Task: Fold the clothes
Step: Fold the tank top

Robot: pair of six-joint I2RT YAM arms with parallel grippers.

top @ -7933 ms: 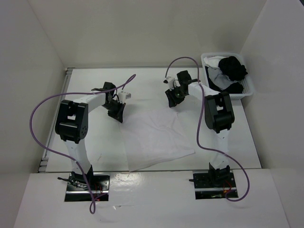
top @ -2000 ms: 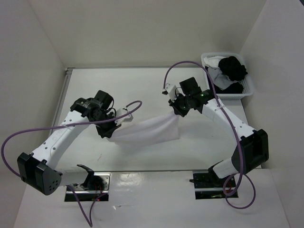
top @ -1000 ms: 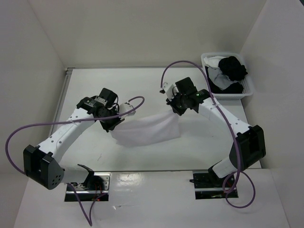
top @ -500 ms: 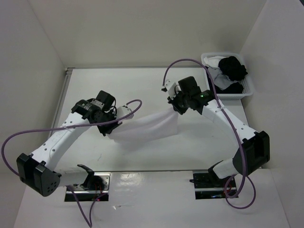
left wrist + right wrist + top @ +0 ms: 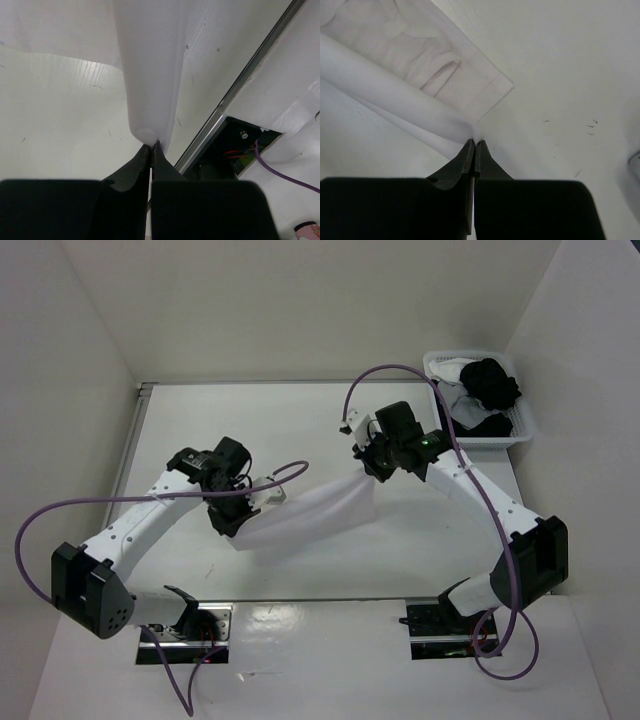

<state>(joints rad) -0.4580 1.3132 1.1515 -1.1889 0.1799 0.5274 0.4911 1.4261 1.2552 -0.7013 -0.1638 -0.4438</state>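
at the near edge, the left base and the right base are seen bolted side by side, and a purple cable is looped out from the left arm. a little farther in, the left gripper is closed fully on one end of the white garment. in the left wrist view its fingertips are pressed together with a rolled edge of the thin cloth caught between them, and the cloth is drawn away from them in a taut band. the metal edge rail of the table is seen just beside that band.

the garment is stretched as a sagging strip between the two grippers, across the middle of the table. whether its lower edge touches the surface cannot be told.

farther back and to the right, the right gripper is likewise shut tight on the garment's other end. in the right wrist view a fold of cloth is nipped at the fingertips, and a hemmed corner is seen beyond the fold.

at the far right corner, a white lattice basket is set against the wall, with dark clothing and some white cloth piled in it, well apart from the held garment.
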